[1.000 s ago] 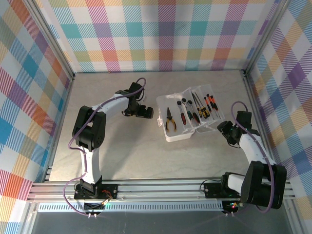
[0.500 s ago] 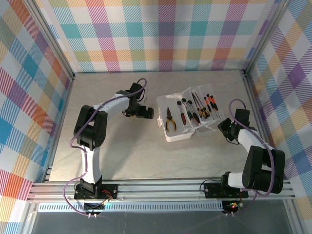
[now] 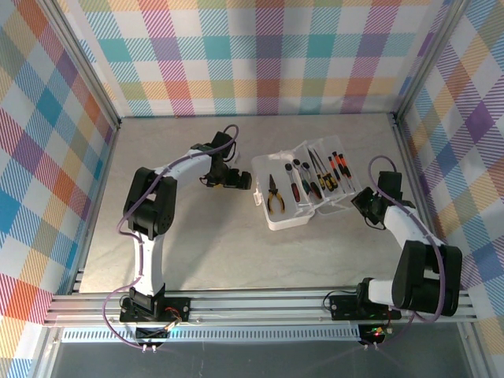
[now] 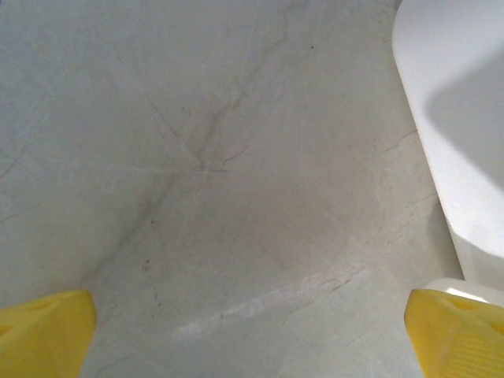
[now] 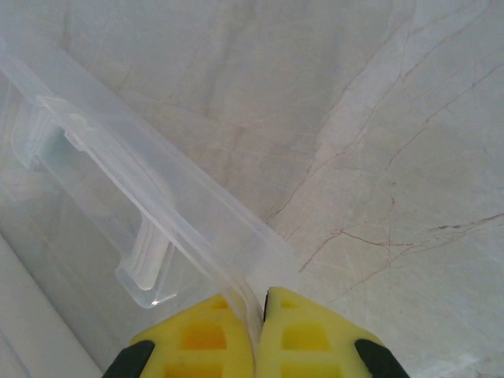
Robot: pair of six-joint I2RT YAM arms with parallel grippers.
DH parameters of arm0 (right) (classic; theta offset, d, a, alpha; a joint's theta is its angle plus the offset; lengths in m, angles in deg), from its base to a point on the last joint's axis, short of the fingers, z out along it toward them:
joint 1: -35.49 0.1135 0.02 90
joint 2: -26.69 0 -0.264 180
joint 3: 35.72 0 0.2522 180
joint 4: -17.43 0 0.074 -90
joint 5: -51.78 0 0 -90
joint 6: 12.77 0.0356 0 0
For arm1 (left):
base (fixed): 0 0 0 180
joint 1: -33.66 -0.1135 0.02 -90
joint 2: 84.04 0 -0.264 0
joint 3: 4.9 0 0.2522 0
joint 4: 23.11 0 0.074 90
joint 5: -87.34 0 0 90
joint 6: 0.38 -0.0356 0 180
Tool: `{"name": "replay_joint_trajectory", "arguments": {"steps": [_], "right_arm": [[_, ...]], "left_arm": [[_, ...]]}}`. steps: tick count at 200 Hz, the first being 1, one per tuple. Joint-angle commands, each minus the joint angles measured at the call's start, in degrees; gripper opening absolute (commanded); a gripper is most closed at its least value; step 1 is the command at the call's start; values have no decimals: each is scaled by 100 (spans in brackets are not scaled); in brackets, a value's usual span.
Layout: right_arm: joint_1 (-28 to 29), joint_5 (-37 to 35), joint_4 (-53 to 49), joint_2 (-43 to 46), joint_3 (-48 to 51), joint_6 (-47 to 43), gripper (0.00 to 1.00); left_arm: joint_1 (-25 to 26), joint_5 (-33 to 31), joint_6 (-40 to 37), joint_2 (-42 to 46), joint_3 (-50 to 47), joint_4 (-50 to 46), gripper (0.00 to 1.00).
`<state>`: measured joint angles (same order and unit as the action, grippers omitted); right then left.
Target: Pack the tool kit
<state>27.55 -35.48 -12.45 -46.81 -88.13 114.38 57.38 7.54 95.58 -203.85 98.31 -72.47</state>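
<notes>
Tool kit lies open on the right half of the surface, nearer the far edge. Its spread runs left to right, lid toward the right edge, and the tools inside lie roughly far-to-near. Right hand is pinched on the lid's thin clear rim. Left hand gapes wide just beside the kit's left side, holding nothing. That slim fingertip grip could slip, or swinging the lid might drag the unbraced kit and spill tools.

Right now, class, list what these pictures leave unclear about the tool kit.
- Top view: screwdriver tips in the case too small to identify.
- Left wrist view: white shape cut off by the right edge.
- Right wrist view: clear lid runs off the left edge; right gripper covers its pinched rim.
</notes>
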Motion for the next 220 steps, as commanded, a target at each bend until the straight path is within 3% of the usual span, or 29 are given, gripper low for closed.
{"name": "replay_joint_trajectory", "arguments": {"steps": [1, 56, 147, 220], "right_arm": [[184, -241, -276, 483, -514, -448, 0], [967, -781, -755, 827, -1102, -877, 0], [3076, -2614, -1484, 863, -1938, -983, 0], [5532, -4596, -2035, 125, -2633, -182, 0]], "left_arm": [[70, 171, 81, -188, 183, 13, 100], [95, 272, 116, -398, 470, 20, 100], [145, 386, 151, -573, 705, 65, 100], [170, 525, 195, -596, 622, 261, 100]]}}
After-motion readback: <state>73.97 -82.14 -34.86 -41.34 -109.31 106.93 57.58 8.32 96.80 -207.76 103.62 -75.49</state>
